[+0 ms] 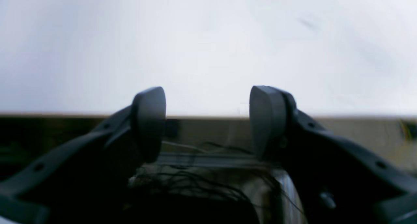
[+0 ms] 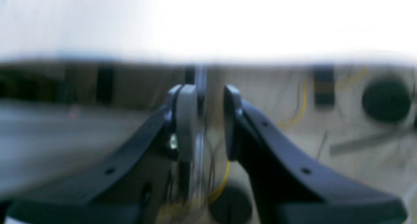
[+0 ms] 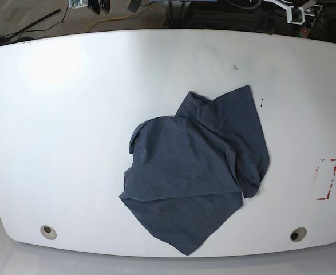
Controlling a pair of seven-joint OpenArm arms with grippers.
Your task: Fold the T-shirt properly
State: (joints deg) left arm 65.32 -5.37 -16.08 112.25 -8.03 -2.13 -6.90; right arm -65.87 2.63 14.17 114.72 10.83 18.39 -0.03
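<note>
Since the T-shirt [image 3: 182,157] is lying bunched in the middle of the white table [image 3: 53,143], the left gripper [image 1: 208,119] (wide open, empty) or right gripper [image 2: 211,119] (slightly parted, empty) could easily pinch doubled layers and fold it crooked tbh

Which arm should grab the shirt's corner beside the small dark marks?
Left, I'd judge. That corner of the shirt lies on the left gripper's side of the table, and its jaws stand open, wider than the right gripper's. Both are empty.
</note>
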